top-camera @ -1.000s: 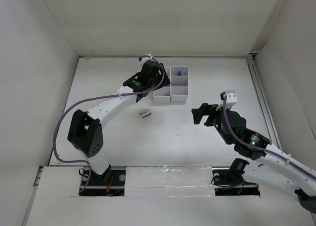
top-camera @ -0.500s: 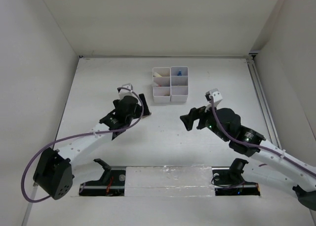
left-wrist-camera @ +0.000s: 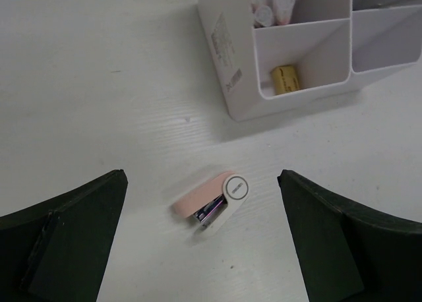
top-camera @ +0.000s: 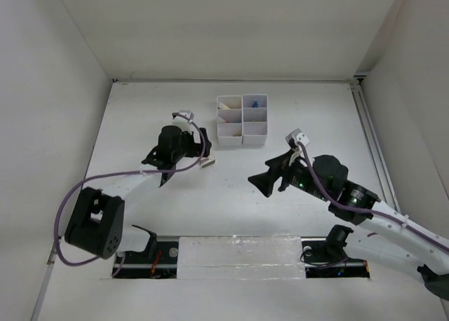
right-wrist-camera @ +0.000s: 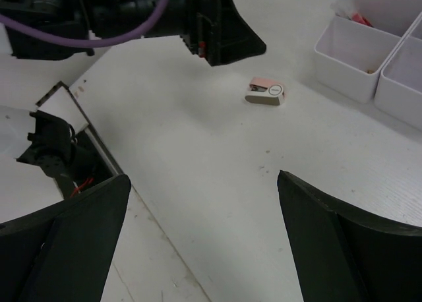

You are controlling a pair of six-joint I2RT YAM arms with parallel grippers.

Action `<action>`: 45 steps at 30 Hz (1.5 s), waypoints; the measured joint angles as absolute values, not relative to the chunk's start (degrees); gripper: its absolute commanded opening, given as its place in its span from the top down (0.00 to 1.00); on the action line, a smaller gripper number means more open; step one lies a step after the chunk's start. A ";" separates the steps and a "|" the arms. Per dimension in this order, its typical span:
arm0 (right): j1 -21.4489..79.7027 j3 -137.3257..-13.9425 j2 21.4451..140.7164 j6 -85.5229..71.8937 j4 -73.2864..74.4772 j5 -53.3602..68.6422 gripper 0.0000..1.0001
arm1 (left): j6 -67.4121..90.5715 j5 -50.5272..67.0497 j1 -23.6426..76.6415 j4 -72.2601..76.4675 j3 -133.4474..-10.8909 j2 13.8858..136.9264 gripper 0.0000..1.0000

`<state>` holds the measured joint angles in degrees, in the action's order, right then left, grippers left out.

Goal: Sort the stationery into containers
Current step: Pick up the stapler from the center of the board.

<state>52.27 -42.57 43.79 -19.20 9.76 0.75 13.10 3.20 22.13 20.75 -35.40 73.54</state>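
A small pink-and-white stapler [top-camera: 206, 161] lies on the white table just below the left of the white compartment block [top-camera: 242, 130]. In the left wrist view the stapler [left-wrist-camera: 212, 203] lies on the table below my open, empty left gripper [left-wrist-camera: 201, 181], between its fingers. The block [left-wrist-camera: 227, 58] holds a yellow eraser [left-wrist-camera: 285, 78] and pink-tipped tubes [left-wrist-camera: 270, 4]. A blue item [top-camera: 256, 104] sits in the back right compartment. My left gripper [top-camera: 199, 147] hovers beside the stapler. My right gripper [top-camera: 265, 175] is open and empty above bare table, right of the stapler [right-wrist-camera: 266, 91].
The work area is boxed in by white walls at the left, back and right. A foil-covered strip [top-camera: 238, 254] and the arm bases run along the near edge. The left arm [right-wrist-camera: 132, 15] fills the upper left of the right wrist view.
My left gripper has pulled back from the compartment block and come down-left over the stapler. My right gripper has moved left toward the table's middle.
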 measured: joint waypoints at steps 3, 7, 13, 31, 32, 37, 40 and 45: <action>52.27 -42.09 41.65 -19.20 9.52 1.54 0.01 | 10.55 7.90 22.13 20.93 -39.62 79.68 0.00; 52.27 -41.98 41.17 -19.11 9.39 2.15 0.01 | 8.08 12.40 22.15 20.78 -41.80 84.33 0.00; 52.69 -41.45 41.32 -18.57 9.47 3.01 0.01 | 7.22 15.20 22.15 20.67 -41.71 84.60 0.00; 52.93 -41.47 39.27 -17.72 10.63 3.68 0.01 | 10.48 10.04 25.87 11.31 -43.97 91.11 0.00; 52.95 -41.47 39.29 -17.72 10.79 3.68 0.01 | 10.61 9.37 26.41 11.07 -43.97 91.11 0.00; 52.95 -41.47 39.29 -17.72 11.14 3.68 0.01 | 11.07 7.55 27.94 9.58 -44.05 91.13 0.00; 52.95 -41.47 39.07 -17.72 11.16 3.66 0.01 | 11.25 6.72 28.21 9.06 -44.16 91.13 0.00; 52.95 -41.47 38.65 -17.72 11.16 3.57 0.01 | 12.45 4.62 29.36 8.49 -44.36 91.13 0.00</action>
